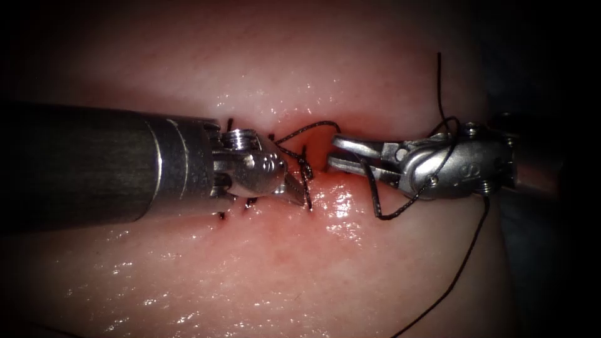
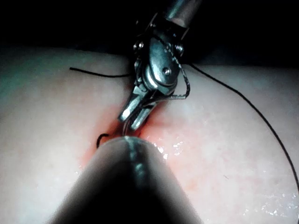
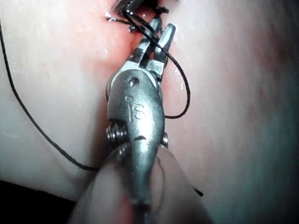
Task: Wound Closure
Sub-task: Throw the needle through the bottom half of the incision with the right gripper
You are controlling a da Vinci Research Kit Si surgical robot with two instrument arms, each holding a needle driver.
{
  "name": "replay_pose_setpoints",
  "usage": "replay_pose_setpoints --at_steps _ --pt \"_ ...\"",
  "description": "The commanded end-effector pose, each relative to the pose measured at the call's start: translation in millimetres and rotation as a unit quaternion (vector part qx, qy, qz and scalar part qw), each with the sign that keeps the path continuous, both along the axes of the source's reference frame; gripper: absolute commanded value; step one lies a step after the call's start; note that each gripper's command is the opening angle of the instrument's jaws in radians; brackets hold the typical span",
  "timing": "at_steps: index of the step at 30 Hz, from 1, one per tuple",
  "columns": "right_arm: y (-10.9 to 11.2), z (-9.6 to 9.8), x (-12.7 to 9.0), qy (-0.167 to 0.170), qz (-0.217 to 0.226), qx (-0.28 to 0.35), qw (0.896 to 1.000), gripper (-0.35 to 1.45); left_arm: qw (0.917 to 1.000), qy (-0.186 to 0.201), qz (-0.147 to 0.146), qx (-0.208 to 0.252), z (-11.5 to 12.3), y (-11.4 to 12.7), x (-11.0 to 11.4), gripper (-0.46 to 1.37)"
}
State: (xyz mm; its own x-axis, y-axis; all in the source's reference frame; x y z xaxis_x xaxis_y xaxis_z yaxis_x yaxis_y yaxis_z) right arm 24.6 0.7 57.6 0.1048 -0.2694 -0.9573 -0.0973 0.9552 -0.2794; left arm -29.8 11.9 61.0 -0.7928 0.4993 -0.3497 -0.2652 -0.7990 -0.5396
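The left tool (image 1: 294, 188), jaws shut beside the thread (image 1: 305, 169), points right along the cut (image 1: 316, 181). The right tool (image 1: 335, 153) points left, jaws slightly parted, holding nothing; thread loops around it and trails off right over the tissue (image 1: 250, 269). No needle can be made out.

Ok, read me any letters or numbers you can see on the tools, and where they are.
"IS": stamped on the right tool's body, right wrist view.
Stamps on the left tool's body and, in the endoscope view, the right's: too blurred to read.
Left hand shut, empty; right hand open, thread draped over its body.
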Motion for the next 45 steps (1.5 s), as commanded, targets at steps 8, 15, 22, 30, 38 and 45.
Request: replay_pose_setpoints --at_steps 8,15,22,30,38,45 --pt "1.3 -0.5 -0.4 0.002 0.000 0.008 1.000 -0.35 0.9999 -0.009 -0.009 -0.004 -1.1 -0.5 -1.0 0.00" --pt "2.0 -0.4 -1.0 -0.034 -0.025 0.016 0.999 -0.35 0.9985 -0.039 -0.024 -0.030 -2.8 -0.6 -2.5 -0.07" --pt "3.0 -0.6 -1.8 -0.037 -0.031 0.020 0.999 -0.35 0.9954 -0.067 -0.051 -0.045 -3.3 -1.1 -4.1 -0.07" --pt "3.9 -1.1 -2.0 -0.059 -0.066 0.031 0.996 -0.35 0.9929 -0.077 -0.070 -0.058 -2.4 -1.4 -5.2 -0.12" --pt "4.9 -0.9 -2.0 -0.056 -0.077 0.055 0.994 -0.35 0.9926 -0.076 -0.066 -0.067 0.0 -2.7 -5.1 -0.15" --pt "6.5 -1.2 -2.2 -0.052 -0.063 0.135 0.987 -0.35 0.9926 -0.075 -0.068 -0.066 0.9 -3.8 -4.1 -0.15"
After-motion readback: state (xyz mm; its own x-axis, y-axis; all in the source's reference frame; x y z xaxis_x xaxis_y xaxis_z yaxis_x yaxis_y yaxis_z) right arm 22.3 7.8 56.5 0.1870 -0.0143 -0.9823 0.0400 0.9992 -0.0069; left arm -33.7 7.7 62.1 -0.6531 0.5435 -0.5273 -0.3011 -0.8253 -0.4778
